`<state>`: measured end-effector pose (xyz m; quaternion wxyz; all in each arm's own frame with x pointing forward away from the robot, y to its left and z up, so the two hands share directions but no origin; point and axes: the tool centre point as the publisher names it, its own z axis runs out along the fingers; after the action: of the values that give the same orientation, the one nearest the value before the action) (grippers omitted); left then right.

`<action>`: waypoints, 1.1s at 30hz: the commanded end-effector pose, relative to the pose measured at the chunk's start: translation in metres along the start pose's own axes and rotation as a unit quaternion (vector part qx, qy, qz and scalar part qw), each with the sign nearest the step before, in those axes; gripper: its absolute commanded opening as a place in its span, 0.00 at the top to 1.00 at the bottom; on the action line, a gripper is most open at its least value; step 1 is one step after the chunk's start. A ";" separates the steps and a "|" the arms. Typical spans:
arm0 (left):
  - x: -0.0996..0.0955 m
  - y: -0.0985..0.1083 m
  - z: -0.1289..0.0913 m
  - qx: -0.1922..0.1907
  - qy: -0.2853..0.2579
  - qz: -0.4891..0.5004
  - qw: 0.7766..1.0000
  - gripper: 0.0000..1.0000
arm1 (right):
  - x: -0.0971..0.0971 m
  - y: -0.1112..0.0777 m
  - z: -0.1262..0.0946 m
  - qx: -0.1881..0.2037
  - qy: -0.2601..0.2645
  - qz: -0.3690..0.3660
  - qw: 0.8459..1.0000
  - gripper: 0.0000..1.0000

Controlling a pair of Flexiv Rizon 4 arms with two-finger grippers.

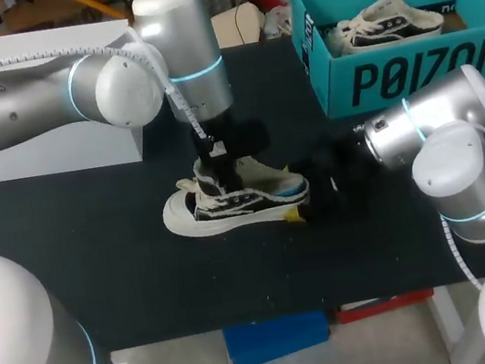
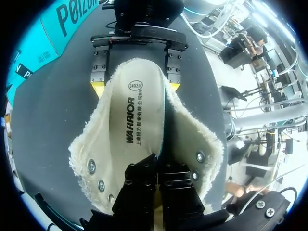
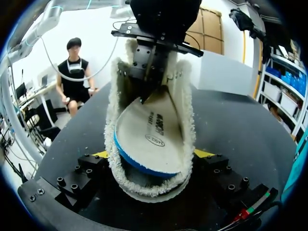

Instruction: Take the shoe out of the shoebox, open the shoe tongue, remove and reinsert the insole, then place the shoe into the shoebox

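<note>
- shoe (image 1: 237, 203): cream upper, black stripes, white sole, frayed cream edging.
- insole (image 2: 134, 120): cream top with black print, blue edge.
- shoebox (image 1: 392, 75): teal, black lettering.
- table (image 1: 149, 289): black.
- right gripper (image 2: 136, 88): black body, yellow tips.

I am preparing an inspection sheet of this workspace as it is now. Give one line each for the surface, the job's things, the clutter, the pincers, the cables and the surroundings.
Surface: black table.
Job's things: shoe upright on its sole at mid-table. The insole is tilted up at the heel end, with its toe end inside. The open teal shoebox stands at the far right with a second shoe in it.
Clutter: white box at the far left.
Pincers: left pincer shut on the insole; right pincer shut on the shoe's heel.
Cables: pale cable along the left arm, above the shoe.
Surroundings: seated person and shelves with bins beyond the table.
</note>
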<state>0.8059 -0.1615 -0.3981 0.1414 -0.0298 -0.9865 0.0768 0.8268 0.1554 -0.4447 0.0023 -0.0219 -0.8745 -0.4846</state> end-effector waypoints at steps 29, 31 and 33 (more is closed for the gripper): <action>0.010 0.003 0.014 0.003 -0.208 -0.015 0.978 0.56 | -0.002 -0.004 -0.001 0.001 0.001 0.001 1.000 1.00; 0.009 0.002 0.016 0.002 -0.217 -0.020 0.976 0.58 | -0.002 -0.004 -0.001 0.001 0.001 0.001 1.000 1.00; 0.007 0.001 0.016 0.001 -0.228 -0.027 0.973 0.58 | -0.002 -0.004 -0.001 0.001 0.001 0.001 1.000 1.00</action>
<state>0.7981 -0.1607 -0.4043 -0.0508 0.0100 -0.9954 0.0812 0.8264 0.1550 -0.4449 0.0024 -0.0215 -0.8744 -0.4847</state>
